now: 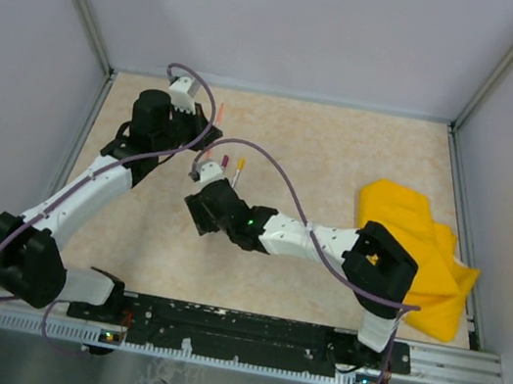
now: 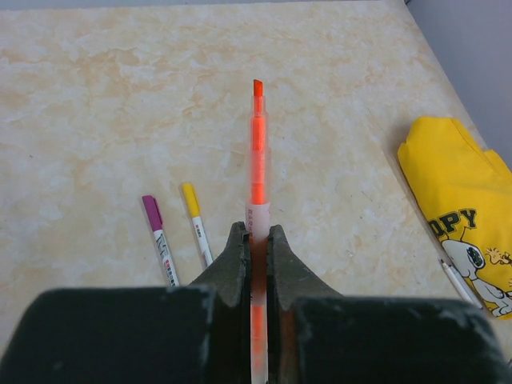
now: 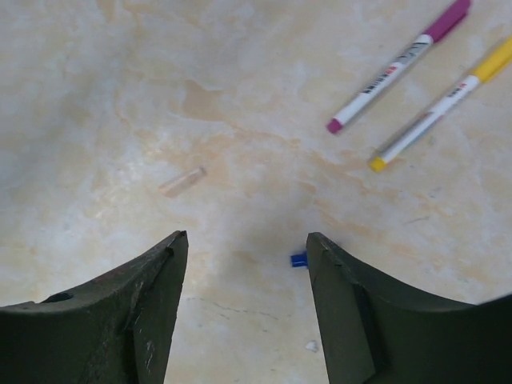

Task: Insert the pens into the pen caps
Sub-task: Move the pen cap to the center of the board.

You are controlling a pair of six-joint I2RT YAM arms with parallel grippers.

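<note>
Orange pen (image 2: 258, 152) clamped in left pincer (image 2: 256, 234), right pincer (image 3: 246, 240) spread wide, gripping nothing

In the left wrist view the orange pen (image 2: 258, 160) is blurred along its mid-barrel, and its lower barrel is visible between the left gripper's jaws. At eight o'clock from it, the purple-capped pen (image 2: 160, 244) and yellow-capped pen (image 2: 198, 228) lose their lower ends behind that gripper. At three o'clock the yellow cloth (image 2: 456, 184) is cut by the edge. In the right wrist view a small blue cap (image 3: 298, 259) is half hidden behind the right gripper (image 3: 246, 238).
</note>
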